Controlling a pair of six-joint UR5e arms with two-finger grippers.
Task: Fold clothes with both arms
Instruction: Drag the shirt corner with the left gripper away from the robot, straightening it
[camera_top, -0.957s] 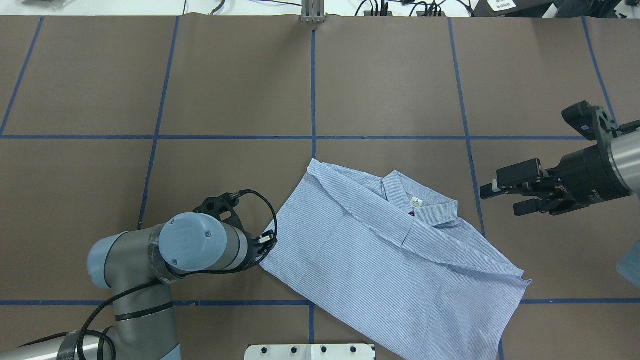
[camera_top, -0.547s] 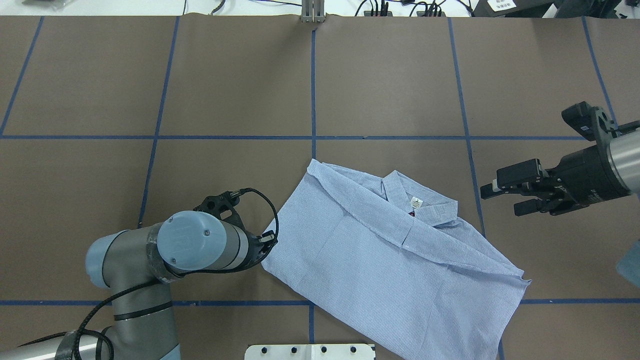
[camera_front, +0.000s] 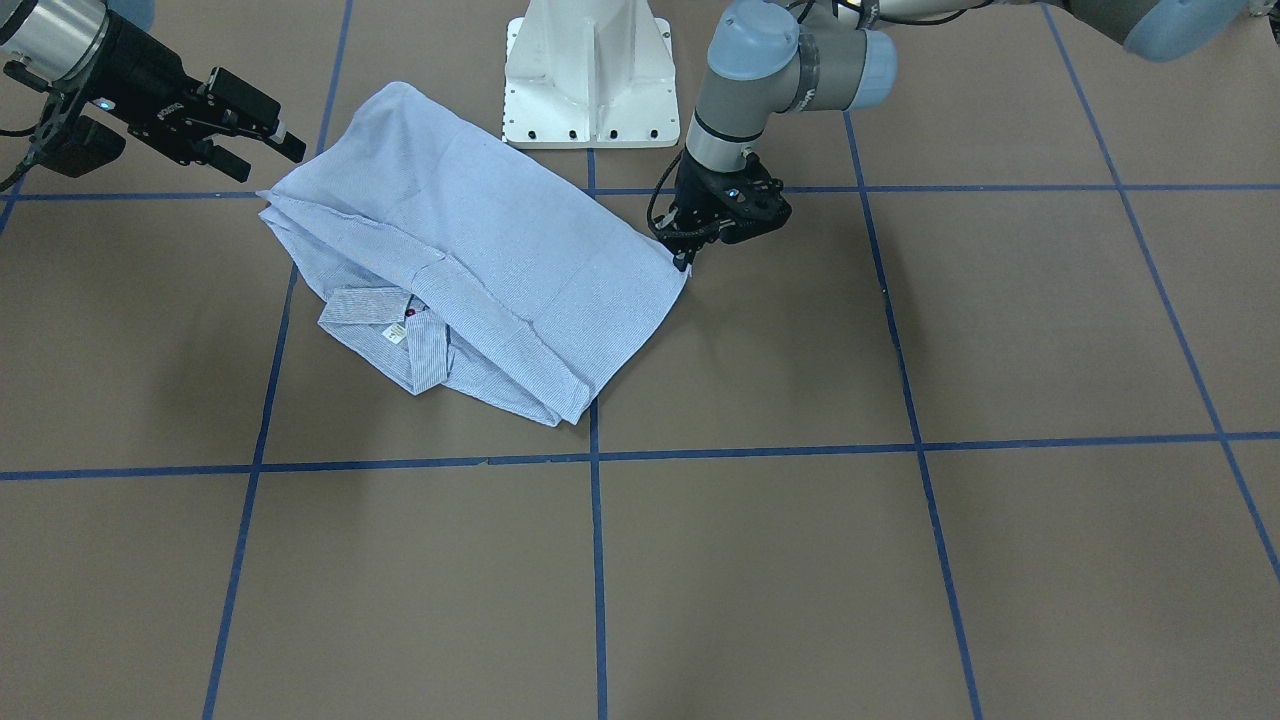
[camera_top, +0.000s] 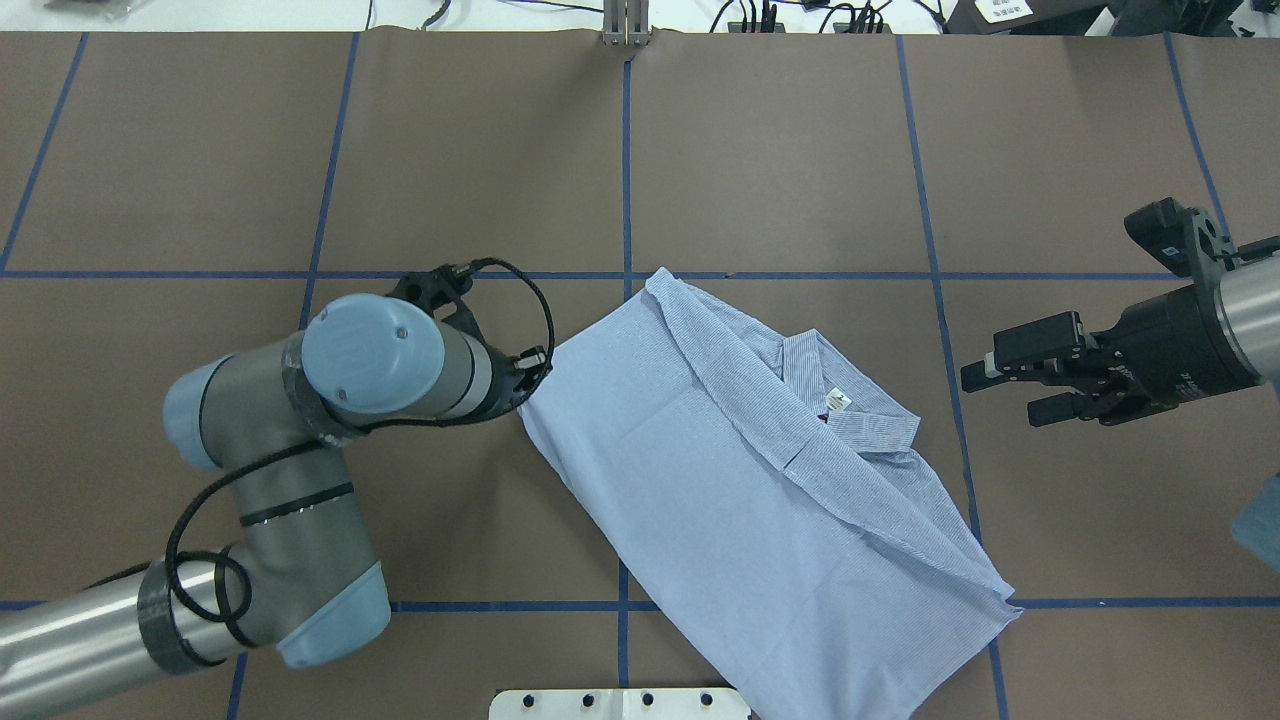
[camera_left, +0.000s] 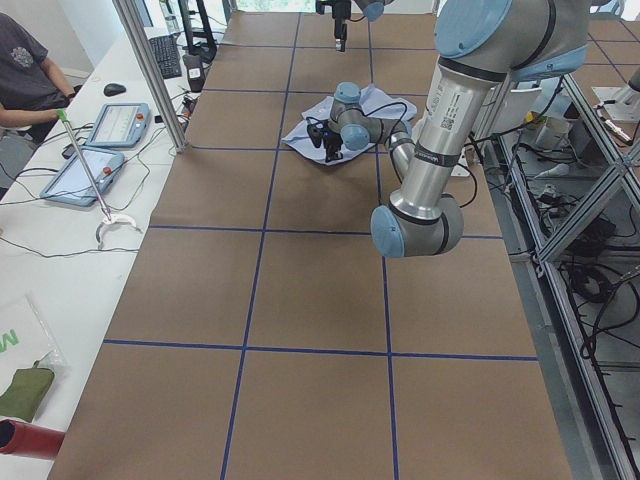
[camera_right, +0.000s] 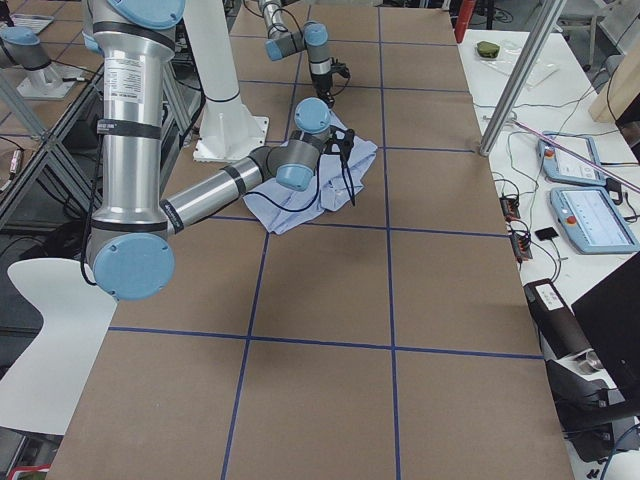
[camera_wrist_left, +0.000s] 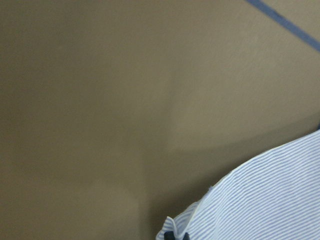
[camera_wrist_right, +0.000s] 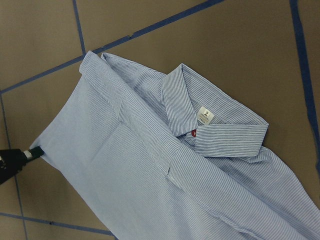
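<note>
the striped shirt (camera_top: 760, 480) is lying half folded near the middle of the brown table (camera_top: 480, 170), collar facing up. left gripper (camera_top: 530, 368) is pinched onto the shirt's corner on its side. right gripper (camera_top: 1000, 393) hangs out past the collar side, fingers spread, touching no cloth.

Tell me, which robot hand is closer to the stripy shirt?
Left. The left gripper is pinching a corner of the shirt. The right gripper hangs open off the opposite side, not touching it.
</note>
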